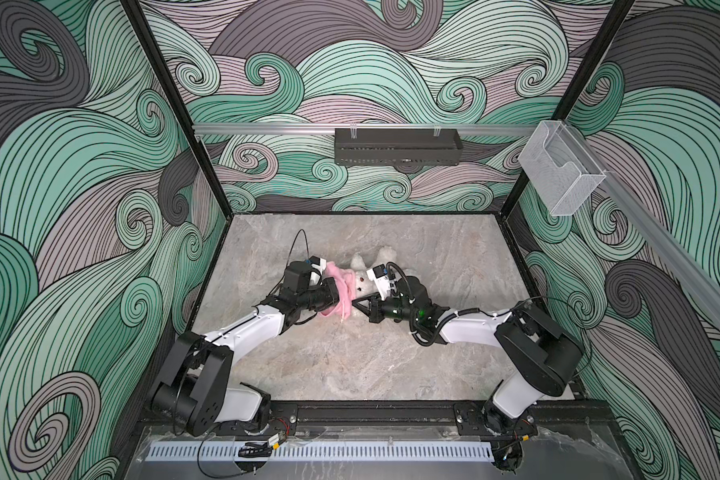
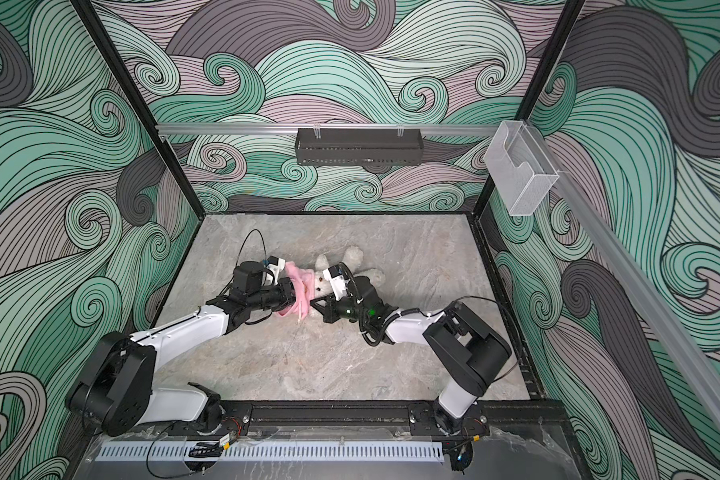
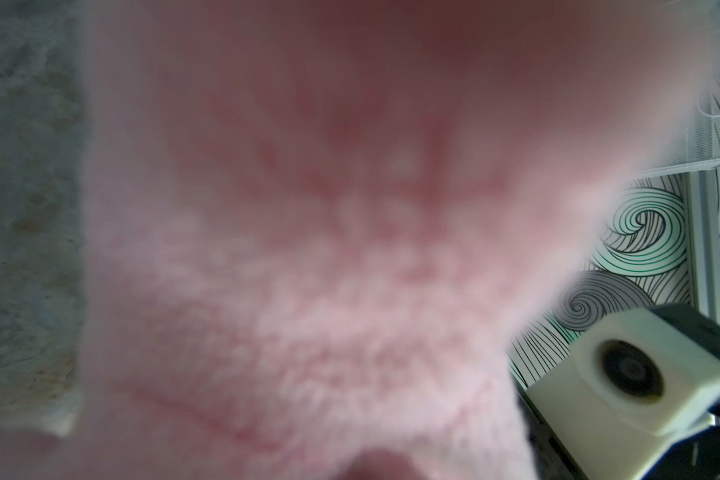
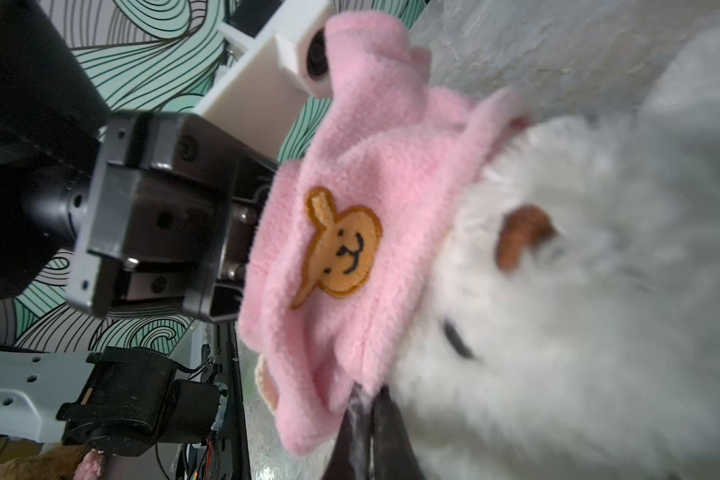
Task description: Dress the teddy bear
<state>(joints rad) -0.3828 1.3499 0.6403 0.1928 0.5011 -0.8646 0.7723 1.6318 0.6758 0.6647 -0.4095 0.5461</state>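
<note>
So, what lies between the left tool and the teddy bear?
The pink shirt, bunched against the head of the teddy bear; the right wrist view shows it clearly.

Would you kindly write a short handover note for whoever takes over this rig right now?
Left hand: shut on the pink shirt, which bunches around its tip.
Right hand: shut at the shirt's lower edge, against the bear's fur; whether it pinches cloth or fur, cannot tell.
Teddy bear: lying mid-table, face up, head next to the shirt.
Done: shirt sits at the crown of the bear's head.
Left: pull it over the head, feed the arms through, draw it down the body.
</note>
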